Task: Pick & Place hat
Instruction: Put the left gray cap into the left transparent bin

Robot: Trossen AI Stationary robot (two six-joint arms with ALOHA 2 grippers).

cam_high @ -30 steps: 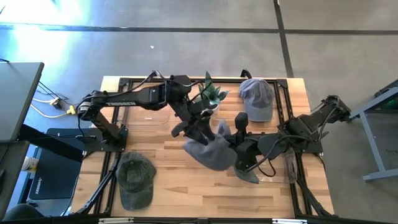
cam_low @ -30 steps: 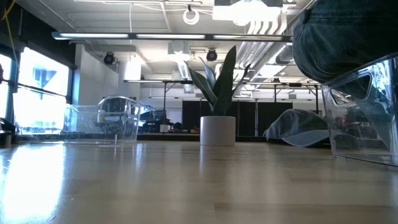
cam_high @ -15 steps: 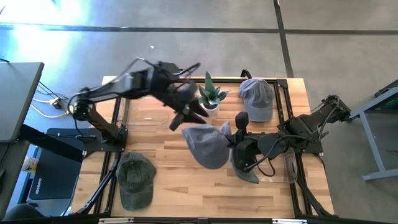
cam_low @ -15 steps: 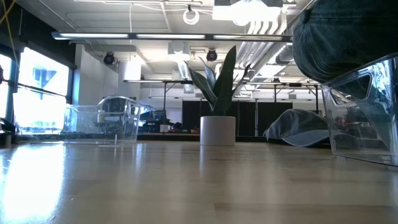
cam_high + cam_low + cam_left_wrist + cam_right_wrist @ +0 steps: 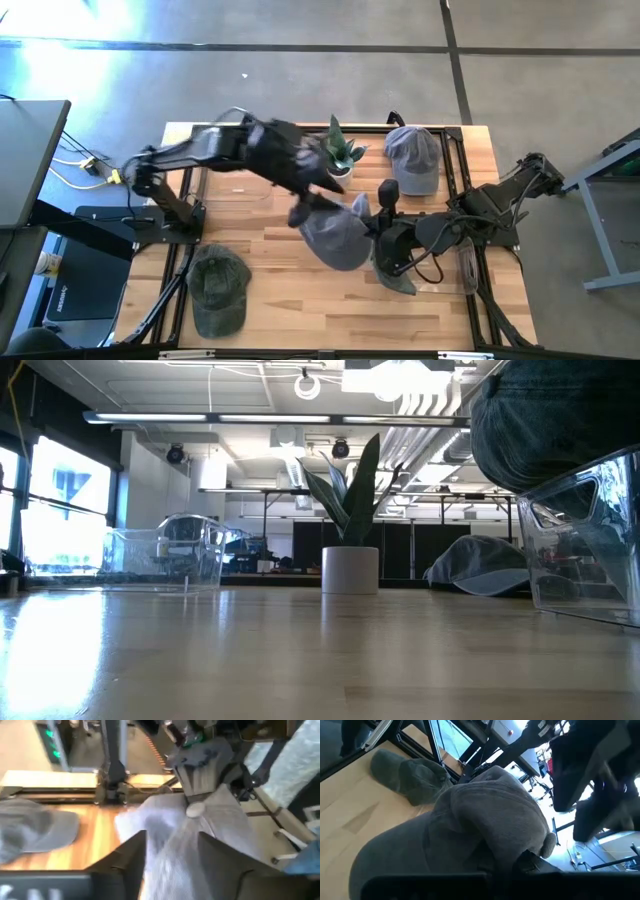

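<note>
Grey hat held above mid-desk by the right end effector

The grey hat (image 5: 335,236) is carried clear of the desk (image 5: 270,285), near its middle, with its rear edge clamped in the clenched right end effector (image 5: 378,238) — the crown (image 5: 490,815) fills the right wrist view. The left end effector (image 5: 312,200) is positioned just above the hat's upper edge; its fingers (image 5: 131,857) are seen parted in the left wrist view, with hat fabric (image 5: 172,847) showing between them, though a grip cannot be confirmed. A green hat (image 5: 218,288) lies at the desk's near left corner, another grey hat (image 5: 413,157) at the far right — beside a potted plant (image 5: 340,152).
</note>
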